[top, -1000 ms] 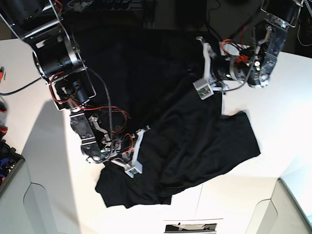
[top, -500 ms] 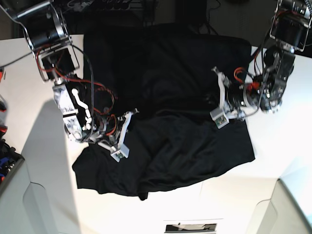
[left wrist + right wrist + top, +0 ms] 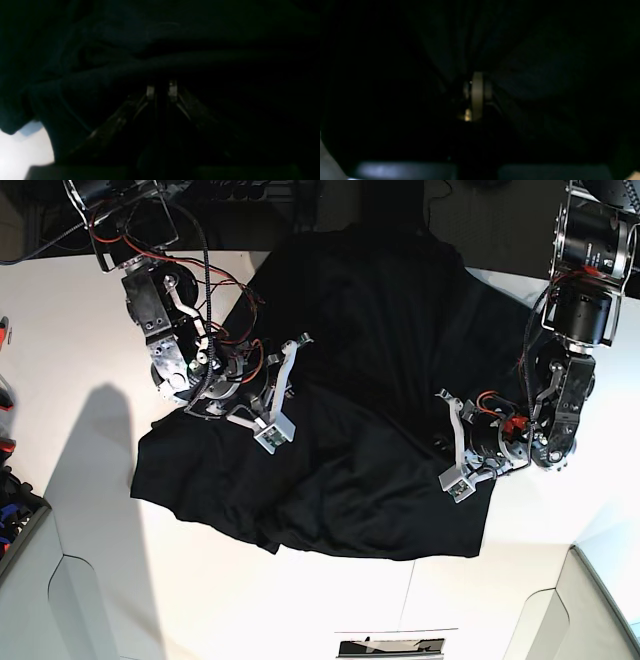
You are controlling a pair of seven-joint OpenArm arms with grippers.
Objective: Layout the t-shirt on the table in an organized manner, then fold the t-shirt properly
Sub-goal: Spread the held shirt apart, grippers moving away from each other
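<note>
The black t-shirt [image 3: 350, 410] lies crumpled across the white table [image 3: 80, 360], bunched in folds from the far edge to the near middle. Its purple patch and print are hidden. My right gripper [image 3: 278, 395] sits on the shirt's left part; in the right wrist view [image 3: 477, 92] its jaws are closed with dark fabric all around. My left gripper [image 3: 452, 445] sits on the shirt's right part; in the left wrist view [image 3: 161, 90] its fingertips [image 3: 150, 90] stand close together in a fold of the t-shirt [image 3: 150, 50].
A grey bin [image 3: 15, 525] with small items stands at the left edge. A red object [image 3: 4, 395] pokes in above it. A sliver of white table [image 3: 22, 147] shows in the left wrist view. A dark slot [image 3: 390, 646] sits at the near edge.
The right gripper has moved toward the far side and the left gripper toward the near side, both dragging the shirt, which has turned and now stretches toward the near left.
</note>
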